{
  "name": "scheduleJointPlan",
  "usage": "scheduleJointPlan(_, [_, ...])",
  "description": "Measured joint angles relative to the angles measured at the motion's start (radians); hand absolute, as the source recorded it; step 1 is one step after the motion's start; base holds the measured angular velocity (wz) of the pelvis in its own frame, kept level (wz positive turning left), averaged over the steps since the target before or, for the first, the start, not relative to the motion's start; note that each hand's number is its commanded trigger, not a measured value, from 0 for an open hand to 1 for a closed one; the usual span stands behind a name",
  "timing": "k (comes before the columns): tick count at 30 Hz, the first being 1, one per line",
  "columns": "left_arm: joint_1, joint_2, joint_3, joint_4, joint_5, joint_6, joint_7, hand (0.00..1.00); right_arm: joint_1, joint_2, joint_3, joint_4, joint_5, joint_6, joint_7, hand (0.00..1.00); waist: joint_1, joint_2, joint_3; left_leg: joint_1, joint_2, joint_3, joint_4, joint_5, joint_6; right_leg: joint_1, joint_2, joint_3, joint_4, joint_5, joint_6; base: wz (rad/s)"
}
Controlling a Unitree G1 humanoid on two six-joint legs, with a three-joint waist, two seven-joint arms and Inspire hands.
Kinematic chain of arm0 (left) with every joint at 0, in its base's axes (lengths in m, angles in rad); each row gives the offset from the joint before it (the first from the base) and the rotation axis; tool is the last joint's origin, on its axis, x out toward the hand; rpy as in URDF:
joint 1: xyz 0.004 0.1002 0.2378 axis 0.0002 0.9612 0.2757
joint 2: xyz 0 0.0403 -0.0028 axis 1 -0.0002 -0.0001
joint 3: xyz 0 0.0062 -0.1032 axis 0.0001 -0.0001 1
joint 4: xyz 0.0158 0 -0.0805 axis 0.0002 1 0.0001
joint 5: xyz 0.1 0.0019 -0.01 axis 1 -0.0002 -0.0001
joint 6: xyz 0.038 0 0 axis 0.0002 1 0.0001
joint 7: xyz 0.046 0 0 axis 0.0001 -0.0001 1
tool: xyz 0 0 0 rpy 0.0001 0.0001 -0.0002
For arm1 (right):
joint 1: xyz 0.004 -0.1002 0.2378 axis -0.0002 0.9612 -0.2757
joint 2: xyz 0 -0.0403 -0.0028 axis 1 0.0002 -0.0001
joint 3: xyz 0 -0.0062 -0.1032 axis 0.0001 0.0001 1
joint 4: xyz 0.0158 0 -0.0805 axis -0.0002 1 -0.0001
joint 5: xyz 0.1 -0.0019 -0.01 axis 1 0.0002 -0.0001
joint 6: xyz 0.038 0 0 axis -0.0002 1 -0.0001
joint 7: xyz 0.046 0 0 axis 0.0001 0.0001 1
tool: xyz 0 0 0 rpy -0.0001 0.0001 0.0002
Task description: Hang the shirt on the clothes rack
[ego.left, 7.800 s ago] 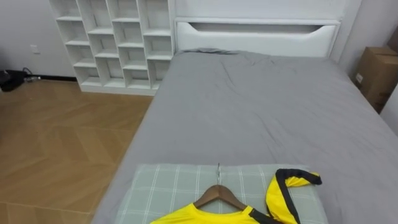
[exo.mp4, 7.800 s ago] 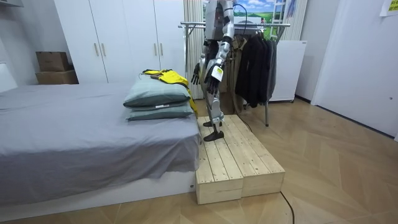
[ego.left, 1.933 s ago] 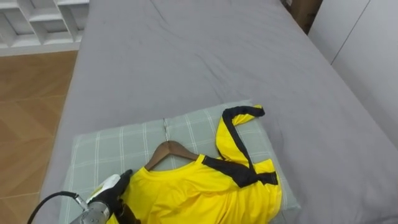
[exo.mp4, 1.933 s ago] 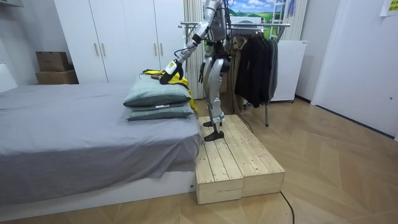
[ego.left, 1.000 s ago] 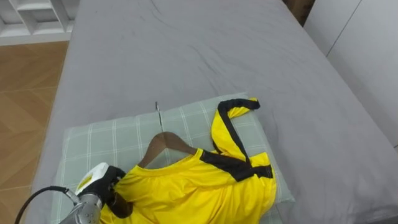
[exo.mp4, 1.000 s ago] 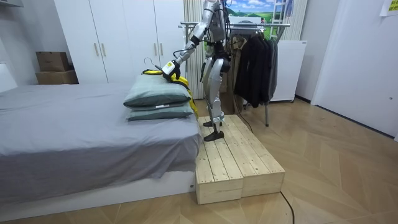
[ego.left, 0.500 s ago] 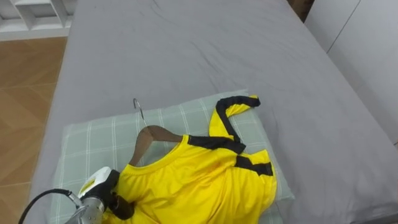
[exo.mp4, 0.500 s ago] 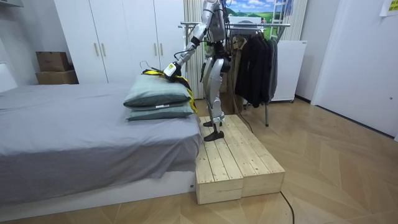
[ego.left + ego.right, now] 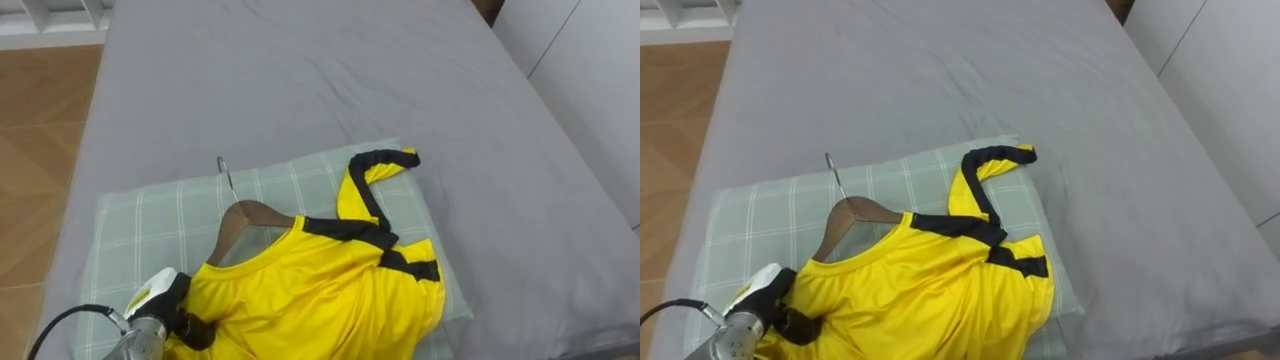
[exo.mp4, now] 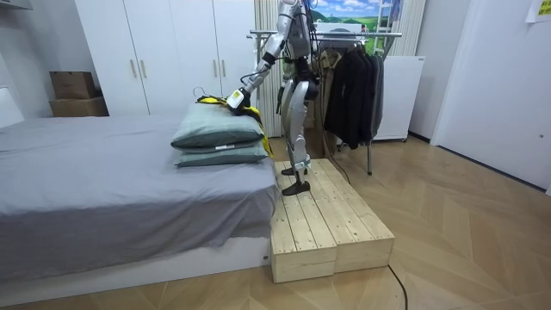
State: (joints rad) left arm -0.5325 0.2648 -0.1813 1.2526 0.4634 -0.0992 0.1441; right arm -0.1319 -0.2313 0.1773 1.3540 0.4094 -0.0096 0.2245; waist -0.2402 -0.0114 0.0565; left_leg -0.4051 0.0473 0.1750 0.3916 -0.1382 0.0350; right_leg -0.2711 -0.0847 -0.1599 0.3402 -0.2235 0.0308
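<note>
A yellow shirt with black trim lies on a wooden hanger on top of a green checked pillow at the near end of the grey bed. The hanger's metal hook points away from me and its neck is bare. My left hand is at the shirt's left shoulder, its dark fingers curled into the yellow cloth over the hanger's end. One sleeve trails up to the right. In the room view I stand on a wooden platform, left hand reaching over the stacked pillows.
Behind me a clothes rack holds several dark garments. White wardrobes line the wall past the bed. Wooden floor runs along the bed's left side. The grey bedspread stretches away beyond the pillow.
My left hand's fingers have curled shut on the shirt's shoulder. The hanger has turned, its hook swinging to the left, and the shirt's collar has shifted with it.
</note>
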Motion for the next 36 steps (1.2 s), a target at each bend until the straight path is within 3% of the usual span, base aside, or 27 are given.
scheduleJointPlan(7, [0.010, 0.000, 0.001, -0.115, 0.073, -0.001, -0.009, 1.00, 0.021, -0.009, -0.026, -0.024, -0.051, -0.009, 0.007, 0.00, 0.031, 0.024, -0.0074, 0.032, -0.001, -0.005, -0.008, 0.000, 0.000, 0.048, 0.003, -0.016, -0.027, 0.005, 0.000, 0.07])
scheduleJointPlan(12, [0.045, 0.004, 0.002, -0.244, 0.106, -0.002, -0.004, 1.00, 0.048, -0.016, -0.110, -0.023, -0.108, -0.014, -0.005, 0.00, 0.049, 0.038, -0.0231, 0.132, -0.019, -0.012, -0.059, 0.002, -0.002, 0.149, -0.005, -0.029, -0.070, 0.007, 0.004, 0.06])
scheduleJointPlan(14, [0.055, 0.004, 0.004, -0.264, 0.121, -0.004, 0.004, 1.00, 0.060, -0.018, -0.132, -0.023, -0.128, -0.012, -0.013, 0.00, 0.051, 0.034, -0.0295, 0.176, -0.023, -0.014, -0.070, 0.002, -0.003, 0.200, -0.006, -0.034, -0.088, 0.007, 0.004, 0.06])
scheduleJointPlan(16, [0.097, 0.004, 0.012, -0.296, 0.146, -0.004, 0.020, 1.00, 0.066, -0.030, -0.162, -0.021, -0.170, -0.011, -0.022, 0.00, 0.050, 0.025, -0.0441, 0.237, -0.029, -0.013, -0.091, 0.002, -0.004, 0.262, -0.008, -0.035, -0.112, 0.005, 0.006, 0.00])
scheduleJointPlan(17, [0.111, 0.005, 0.015, -0.316, 0.164, 0.000, 0.020, 1.00, 0.069, -0.034, -0.169, -0.021, -0.178, -0.011, -0.026, 0.00, 0.048, 0.023, -0.0469, 0.247, -0.030, -0.014, -0.091, 0.002, -0.005, 0.277, -0.008, -0.037, -0.123, 0.005, 0.006, 0.10])
scheduleJointPlan(19, [0.161, 0.017, 0.014, -0.419, 0.207, 0.008, 0.020, 1.00, 0.079, -0.060, -0.226, -0.023, -0.203, -0.008, -0.030, 0.00, 0.045, 0.016, -0.0546, 0.263, -0.032, -0.023, -0.094, 0.001, -0.006, 0.306, -0.007, -0.050, -0.137, 0.005, 0.006, 0.19])
scheduleJointPlan(24, [0.192, 0.056, 0.014, -0.489, 0.207, 0.015, 0.020, 1.00, 0.079, -0.121, -0.269, -0.025, -0.237, 0.004, -0.070, 0.00, 0.053, 0.005, -0.0562, 0.302, -0.037, -0.028, -0.105, 0.002, -0.008, 0.346, -0.010, -0.063, -0.142, 0.005, 0.007, 0.05])
scheduleJointPlan(27, [0.198, 0.076, 0.014, -0.503, 0.206, 0.016, 0.020, 1.00, 0.083, -0.126, -0.298, -0.024, -0.262, 0.009, -0.086, 0.00, 0.052, -0.001, -0.0567, 0.320, -0.039, -0.032, -0.109, 0.001, -0.008, 0.371, -0.009, -0.064, -0.155, 0.006, 0.010, 0.05])
scheduleJointPlan(36, [0.224, 0.084, 0.024, -0.597, 0.195, 0.015, 0.039, 1.00, 0.099, -0.130, -0.358, -0.104, -0.379, 0.023, -0.128, 0.00, 0.057, -0.012, -0.0588, 0.344, -0.045, -0.041, -0.117, 0.002, -0.008, 0.386, -0.012, -0.075, -0.155, 0.006, 0.012, 0.02])
